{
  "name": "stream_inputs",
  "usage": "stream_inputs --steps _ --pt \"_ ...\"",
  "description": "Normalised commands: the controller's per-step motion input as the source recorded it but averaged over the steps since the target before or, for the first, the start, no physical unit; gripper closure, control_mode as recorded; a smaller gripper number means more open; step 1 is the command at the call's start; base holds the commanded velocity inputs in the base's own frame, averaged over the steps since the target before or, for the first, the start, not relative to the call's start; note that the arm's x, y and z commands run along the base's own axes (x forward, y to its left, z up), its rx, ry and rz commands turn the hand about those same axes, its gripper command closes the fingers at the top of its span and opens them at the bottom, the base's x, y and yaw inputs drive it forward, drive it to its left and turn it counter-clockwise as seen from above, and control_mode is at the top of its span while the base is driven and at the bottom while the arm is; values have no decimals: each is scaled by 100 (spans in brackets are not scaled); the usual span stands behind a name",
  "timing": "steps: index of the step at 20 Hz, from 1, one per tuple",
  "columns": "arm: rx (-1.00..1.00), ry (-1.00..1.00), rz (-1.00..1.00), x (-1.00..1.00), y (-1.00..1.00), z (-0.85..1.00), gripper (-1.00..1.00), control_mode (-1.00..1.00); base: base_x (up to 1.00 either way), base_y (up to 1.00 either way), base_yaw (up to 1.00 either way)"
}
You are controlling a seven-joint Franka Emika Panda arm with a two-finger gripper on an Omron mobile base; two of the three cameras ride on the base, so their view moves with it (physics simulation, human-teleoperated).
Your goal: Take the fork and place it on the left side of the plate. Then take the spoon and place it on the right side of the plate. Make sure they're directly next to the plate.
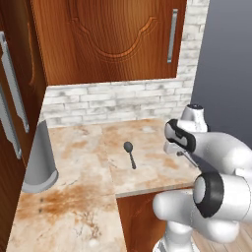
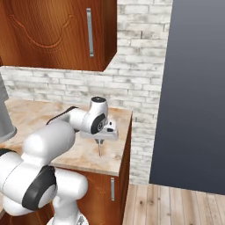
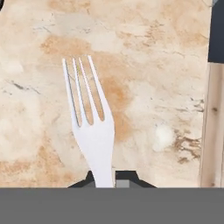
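Hand view: gripper (image 3: 106, 180) clamped on fork (image 3: 92, 131) handle, tines pointing away over marble counter (image 3: 166, 65). Left base view: spoon (image 1: 130, 152) lying mid-counter, left of gripper. Right base view: arm bent low, hand pointed down near counter's right edge, fork hanging just above surface.

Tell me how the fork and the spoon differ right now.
The fork is pale silver with tines; the spoon is dark with an oval bowl. The fork is clamped in the gripper, above the counter; the spoon lies flat on it, untouched. Both are slim metal utensils.
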Motion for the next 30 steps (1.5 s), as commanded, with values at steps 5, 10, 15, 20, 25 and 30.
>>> stream_inputs --steps 5,10,15,20,25,30 --pt "0 -8 0 -2 44 29 100 -100 0 0 0" --pt "-1 -6 0 -1 40 22 100 -100 0 0 0" --pt "-1 0 0 2 4 4 100 -100 0 0 0" --pt "0 0 0 0 0 0 100 -100 0 0 0" --pt "0 0 0 0 0 0 100 100 0 0 0" --pt "0 0 0 0 0 0 100 100 0 0 0"
